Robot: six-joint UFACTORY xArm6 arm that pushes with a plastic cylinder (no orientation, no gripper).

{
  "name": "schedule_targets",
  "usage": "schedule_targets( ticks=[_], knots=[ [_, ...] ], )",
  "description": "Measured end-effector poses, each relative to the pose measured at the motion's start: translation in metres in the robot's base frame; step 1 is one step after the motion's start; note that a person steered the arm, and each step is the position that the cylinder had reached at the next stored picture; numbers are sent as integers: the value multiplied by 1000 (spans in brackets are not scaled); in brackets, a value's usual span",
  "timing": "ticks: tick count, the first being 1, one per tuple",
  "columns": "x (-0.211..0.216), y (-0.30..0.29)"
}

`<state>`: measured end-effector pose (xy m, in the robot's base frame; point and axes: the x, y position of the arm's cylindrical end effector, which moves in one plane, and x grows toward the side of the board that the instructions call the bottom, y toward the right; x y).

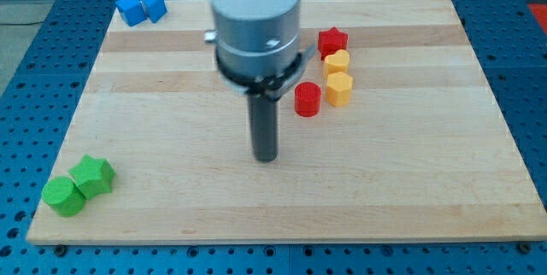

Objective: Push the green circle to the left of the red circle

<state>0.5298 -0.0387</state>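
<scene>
Blue perforated bench surrounds the pale wooden board point(171, 207), which carries every block. Going left to right: the green circle point(62, 196) lies at about 8 o'clock near the board's corner, touching a green star-like block point(92, 176); two blue blocks point(142, 8) sit together at 11 o'clock. My tip point(267, 157) is moving near the middle, a bare rod with nothing to open or close, touching no block. The red circle point(308, 99) stands at 1 o'clock from my tip, beside two yellow blocks point(338, 76) and a red star point(332, 40). Well apart from the green circle, my tip probably must get behind it first
</scene>
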Motion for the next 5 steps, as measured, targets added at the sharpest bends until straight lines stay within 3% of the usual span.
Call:
schedule_targets(
  ticks=[2, 5],
  knots=[
    [76, -134],
    [84, -265]
  ],
)
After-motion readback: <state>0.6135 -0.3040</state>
